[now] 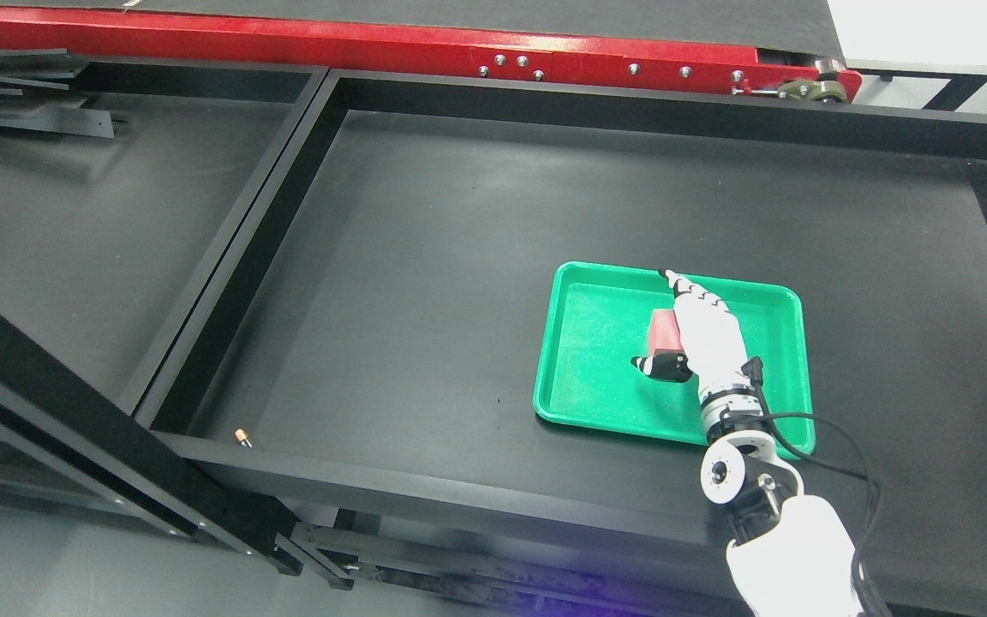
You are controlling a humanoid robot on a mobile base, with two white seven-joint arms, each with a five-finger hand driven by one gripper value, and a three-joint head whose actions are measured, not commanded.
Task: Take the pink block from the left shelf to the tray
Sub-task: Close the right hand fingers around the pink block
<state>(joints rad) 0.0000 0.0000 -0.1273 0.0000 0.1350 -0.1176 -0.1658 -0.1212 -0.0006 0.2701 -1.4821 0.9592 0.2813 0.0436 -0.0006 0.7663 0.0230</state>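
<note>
A green tray (596, 360) lies on the black floor of the large right compartment. A pink block (663, 336) rests inside the tray near its middle, partly hidden by my hand. My right hand (655, 321) reaches in from the lower right and hovers over the tray. Its fingers (699, 300) are stretched out towards the upper left and its thumb (660, 367) is spread to the left. The block sits between thumb and fingers, and the hand does not close on it. My left arm is out of view.
The tray sits in a big black walled compartment (459, 214). A divider wall (236, 231) separates it from a left compartment (74, 223). A red beam (373, 51) runs along the back. A small brass screw (243, 438) lies at the front left. A black strut (74, 428) crosses the lower left.
</note>
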